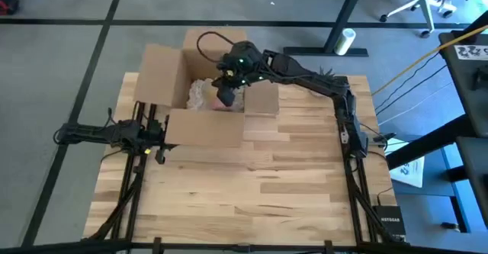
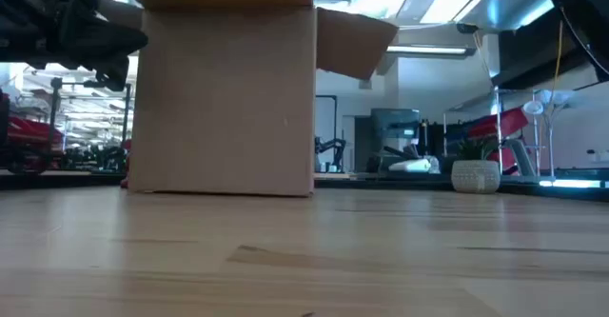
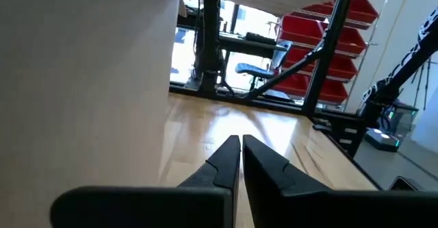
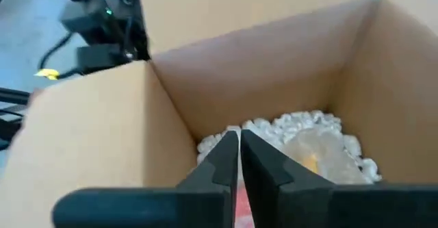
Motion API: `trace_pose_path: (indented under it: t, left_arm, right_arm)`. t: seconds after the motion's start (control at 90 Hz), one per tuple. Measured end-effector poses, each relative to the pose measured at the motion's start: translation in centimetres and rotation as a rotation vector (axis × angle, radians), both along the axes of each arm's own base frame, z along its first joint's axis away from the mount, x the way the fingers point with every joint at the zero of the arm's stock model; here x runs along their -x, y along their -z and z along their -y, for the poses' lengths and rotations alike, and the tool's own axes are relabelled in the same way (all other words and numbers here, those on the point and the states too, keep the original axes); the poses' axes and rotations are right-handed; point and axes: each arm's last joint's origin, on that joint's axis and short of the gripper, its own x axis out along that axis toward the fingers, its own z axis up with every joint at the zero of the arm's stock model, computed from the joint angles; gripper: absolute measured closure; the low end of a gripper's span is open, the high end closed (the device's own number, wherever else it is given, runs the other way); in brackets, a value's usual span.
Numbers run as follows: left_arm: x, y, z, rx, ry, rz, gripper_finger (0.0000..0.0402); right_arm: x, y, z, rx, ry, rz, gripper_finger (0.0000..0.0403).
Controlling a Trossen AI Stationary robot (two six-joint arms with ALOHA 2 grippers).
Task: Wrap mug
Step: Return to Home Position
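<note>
Inside one cardboard box (image 1: 164,75), one wrapped mug (image 4: 316,153), right fingers (image 4: 228,161) together above it, left fingers (image 3: 229,158) together beside box

Matt cardboard box (image 1: 164,75) holds glossy bubble wrap (image 4: 321,149); the table (image 1: 252,193) is smooth wood.

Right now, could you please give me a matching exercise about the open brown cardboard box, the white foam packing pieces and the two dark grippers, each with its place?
Things:
1. open brown cardboard box
2. white foam packing pieces
3. left gripper
4. right gripper

Places:
a. above the box opening, fingers shut
b. on the wooden table, in its far left part
c. outside the box, close beside its wall, fingers shut
d. on the box floor

Pairs: 1-b, 2-d, 3-c, 4-a.
</note>
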Motion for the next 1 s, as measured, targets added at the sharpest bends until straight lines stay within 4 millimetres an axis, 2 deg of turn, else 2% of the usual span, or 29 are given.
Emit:
trace_pose_path:
  t: [0.156,0.311,0.456,0.567,0.667,0.8,0.9,1.0]
  left_arm:
    - [0.0,0.0,0.0,0.000,0.000,0.000,0.0402]
    - [0.0,0.0,0.0,0.000,0.000,0.000,0.0402]
    - [0.0,0.0,0.0,0.000,0.000,0.000,0.0402]
    - [0.0,0.0,0.0,0.000,0.000,0.000,0.0402]
    - [0.0,0.0,0.0,0.000,0.000,0.000,0.0402]
    - [0.0,0.0,0.0,0.000,0.000,0.000,0.0402]
    - [0.0,0.0,0.0,0.000,0.000,0.000,0.0402]
    - [0.0,0.0,0.0,0.000,0.000,0.000,0.0402]
  right_arm:
    - [2.4,-2.4,-0.6,0.020,0.024,0.017,0.0402]
    - [5.1,-4.3,-2.4,0.059,0.061,-0.011,0.0402]
    - [7.8,-4.5,-4.8,0.106,0.107,-0.079,0.0402]
    - [10.8,-3.9,-6.8,0.117,0.175,-0.109,0.0402]
    - [14.1,-2.1,-8.6,0.090,0.226,-0.077,0.0403]
    - [18.4,2.1,-10.9,-0.022,0.212,0.059,0.0403]
    - [20.9,5.5,-12.2,-0.122,0.171,0.200,0.0403]
    - [22.5,9.1,-13.0,-0.177,0.118,0.281,0.0403]
